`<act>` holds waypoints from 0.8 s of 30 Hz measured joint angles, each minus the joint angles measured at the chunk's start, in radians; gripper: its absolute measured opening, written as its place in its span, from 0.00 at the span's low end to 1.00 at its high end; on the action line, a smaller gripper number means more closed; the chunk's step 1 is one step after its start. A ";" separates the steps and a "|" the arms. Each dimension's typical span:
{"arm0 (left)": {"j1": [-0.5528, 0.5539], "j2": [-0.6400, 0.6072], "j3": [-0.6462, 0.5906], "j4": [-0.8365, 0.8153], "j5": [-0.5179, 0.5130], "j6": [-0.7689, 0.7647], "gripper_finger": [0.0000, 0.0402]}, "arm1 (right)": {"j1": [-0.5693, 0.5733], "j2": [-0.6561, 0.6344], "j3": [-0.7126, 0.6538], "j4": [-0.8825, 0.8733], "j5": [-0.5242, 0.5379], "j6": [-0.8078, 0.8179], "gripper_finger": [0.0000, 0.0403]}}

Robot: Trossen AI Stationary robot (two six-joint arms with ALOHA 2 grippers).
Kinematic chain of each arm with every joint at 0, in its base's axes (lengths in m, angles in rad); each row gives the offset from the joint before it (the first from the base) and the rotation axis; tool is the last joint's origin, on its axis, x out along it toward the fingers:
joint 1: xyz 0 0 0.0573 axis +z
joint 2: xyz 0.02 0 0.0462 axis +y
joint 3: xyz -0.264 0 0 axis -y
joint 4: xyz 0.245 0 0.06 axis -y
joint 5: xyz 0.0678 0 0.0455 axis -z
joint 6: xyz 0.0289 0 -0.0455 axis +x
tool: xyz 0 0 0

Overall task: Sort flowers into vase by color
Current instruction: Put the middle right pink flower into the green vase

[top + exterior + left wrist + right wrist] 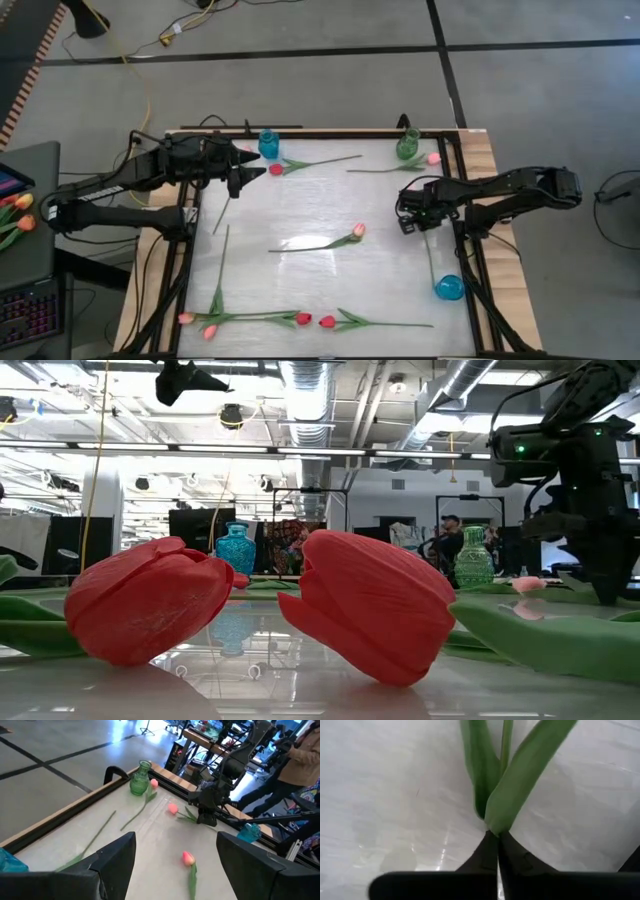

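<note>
Pink and red tulips lie flat on the white table (300,210). My right gripper (410,224) stands at the right side, pointing down, shut on one pink tulip (172,809). That tulip's stem (430,262) runs toward the near edge. My left gripper (243,177) hangs open above the far left, beside a blue vase (268,145). A green vase (407,147) stands at the far right and a second blue vase (449,288) at the near right. Another pink tulip (358,230) lies mid-table. Two red heads (150,600) (375,605) lie by the near edge. My right gripper pinches the pink tulip between its two fingertips (485,851), at the point where its green leaves meet the stem (495,822). The fingers come from above, pointing down. The tulip lies on the table, its head (172,809) out to one side of the fingers.
A red tulip (277,169) lies near the far blue vase. A pink one (433,158) lies by the green vase. Two pink tulips (198,324) lie at the near left. A raised black frame (460,200) edges the table. A person (300,755) stands beyond the right side.
</note>
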 joint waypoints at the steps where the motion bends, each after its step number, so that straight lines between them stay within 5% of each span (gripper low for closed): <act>1: 0.000 0.000 0.000 0.000 0.000 -0.005 0.66 | 0.000 0.000 0.000 0.003 -0.001 0.001 0.04; 7: 0.000 0.000 0.000 -0.003 0.014 -0.018 0.66 | 0.016 0.000 0.079 0.012 -0.016 0.006 0.10; 13: 0.000 0.000 0.000 -0.032 0.017 -0.019 0.66 | 0.015 0.000 0.250 0.050 0.037 -0.054 0.06; 24: 0.000 0.000 -0.001 -0.048 -0.001 -0.017 0.66 | -0.003 0.000 0.618 0.061 0.313 -0.352 0.07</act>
